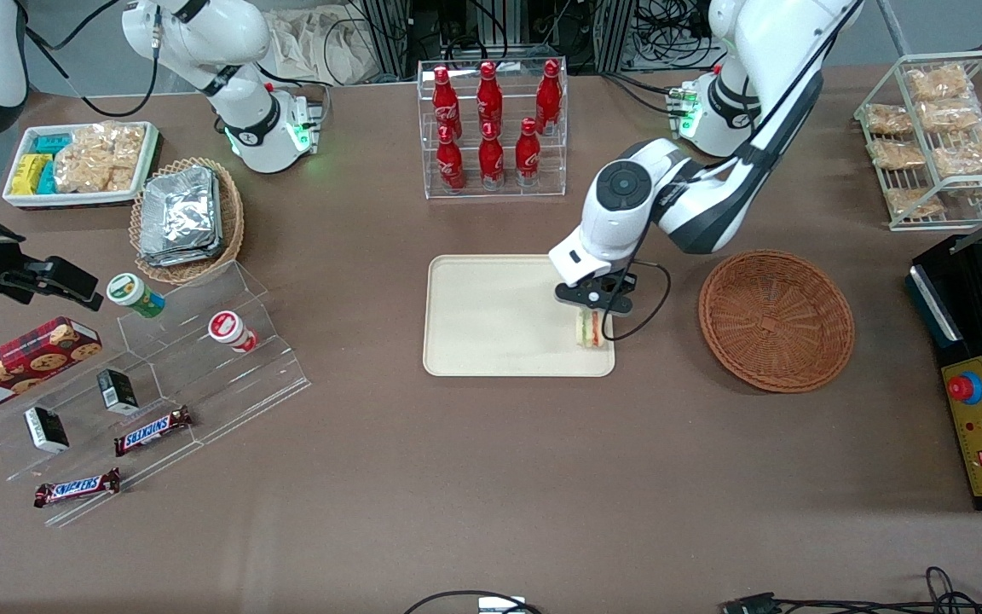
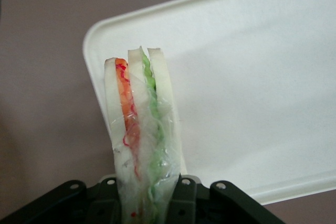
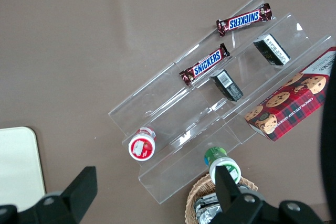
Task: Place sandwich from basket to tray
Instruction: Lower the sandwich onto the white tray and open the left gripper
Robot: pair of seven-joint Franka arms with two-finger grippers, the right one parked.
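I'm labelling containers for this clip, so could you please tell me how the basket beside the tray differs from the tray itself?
The basket is round, reddish-brown woven wicker with sloping sides; the tray is a flat, cream rectangle with rounded corners. The basket holds nothing, while over the tray's edge the gripper grips the sandwich. Both rest on the brown table.

One triangular pale-bread sandwich (image 1: 591,328) in the black two-finger gripper (image 1: 591,314), over one cream rectangular plastic tray (image 1: 491,320). One empty reddish-brown wicker basket (image 1: 776,320). One lighter wicker basket of silver foil packets (image 1: 186,220). Six red cola bottles (image 1: 488,124) in a clear rack. Two Snickers bars (image 1: 153,431). Two small black boxes (image 1: 118,390). Two round lidded cups (image 1: 135,295). One red cookie box (image 1: 18,365).
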